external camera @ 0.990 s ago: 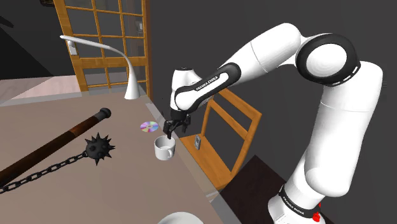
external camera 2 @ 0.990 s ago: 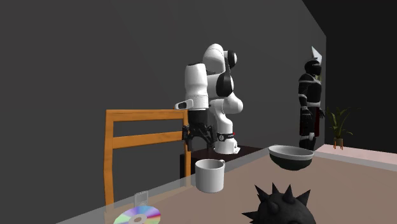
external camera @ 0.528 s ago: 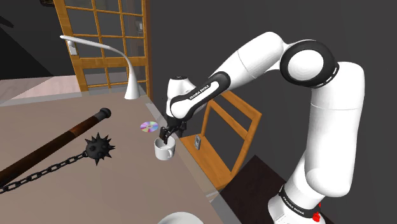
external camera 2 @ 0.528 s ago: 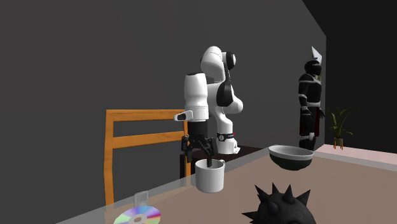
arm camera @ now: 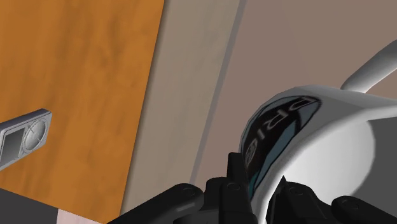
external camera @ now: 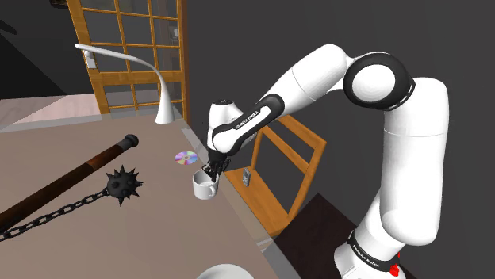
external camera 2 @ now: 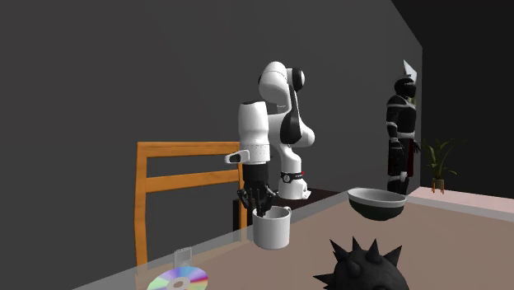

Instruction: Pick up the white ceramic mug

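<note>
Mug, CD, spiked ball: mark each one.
mug (external camera: 205,193), shoulder view, outer wall below the rim.
CD (external camera: 186,158), shoulder view, shiny face.
spiked ball (external camera: 123,185), shoulder view, middle of the black head.

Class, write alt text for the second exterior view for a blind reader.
A white robot arm's black tool grips the rim of a white mug at the edge of a table. A wooden chair stands behind; a disc, spiked ball and dark bowl lie nearby.
</note>
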